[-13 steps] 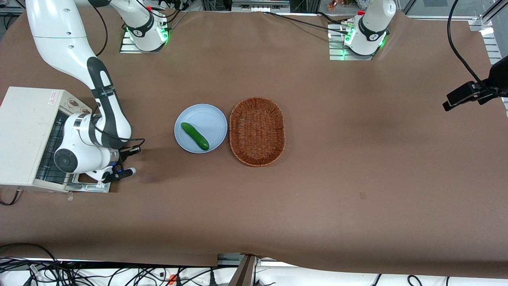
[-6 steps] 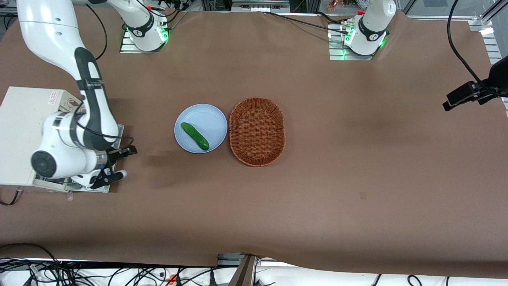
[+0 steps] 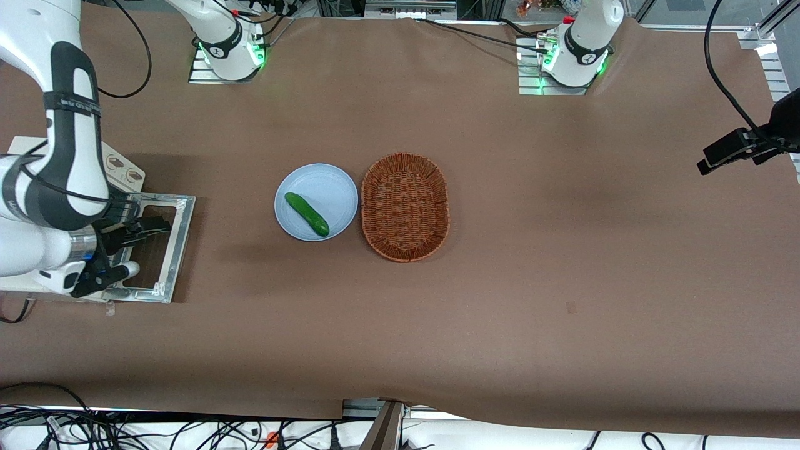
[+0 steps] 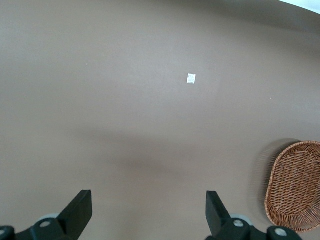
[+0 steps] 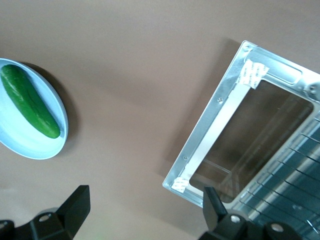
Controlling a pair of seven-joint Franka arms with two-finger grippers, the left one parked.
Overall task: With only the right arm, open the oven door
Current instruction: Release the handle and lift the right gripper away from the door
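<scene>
From the front camera, the oven door [image 3: 153, 248] is lying folded flat on the brown worktop [image 3: 500, 312] in front of the white toaster oven [image 3: 25, 284], way over at the working arm's end, so I'd say the opening part is pretty much done. The right arm [image 3: 53, 162] is hanging above the oven and the hinge side of the door, with its claw [image 3: 115, 250] sitting over the door frame, holding nothing. The blue plate [image 3: 325, 181] with the cucumber [image 3: 307, 214] and the wicker basket [image 3: 405, 207] are sitting beside each other mid-worktop, well apart from the door. The left wrist camera is mostly showing bare worktop plus an edge of the basket [image 4: 295, 187], nothing useful for the task. The right wrist camera is looking down between the claw's two fingers [image 5: 75, 210], which are spread wide with nothing between them, and you can see the door's silver frame [image 5: 210, 135] around the glass pane, the wire rack [image 5: 295, 170] just past it, and the cucumber [image 5: 30, 102] on its plate [image 5: 37, 145] off to the side. What could go wrong, I reckon: the claw is hanging well above the door, but a sloppy move back down could clip the frame and bump it back up, or a finger could snag the rack.
</scene>
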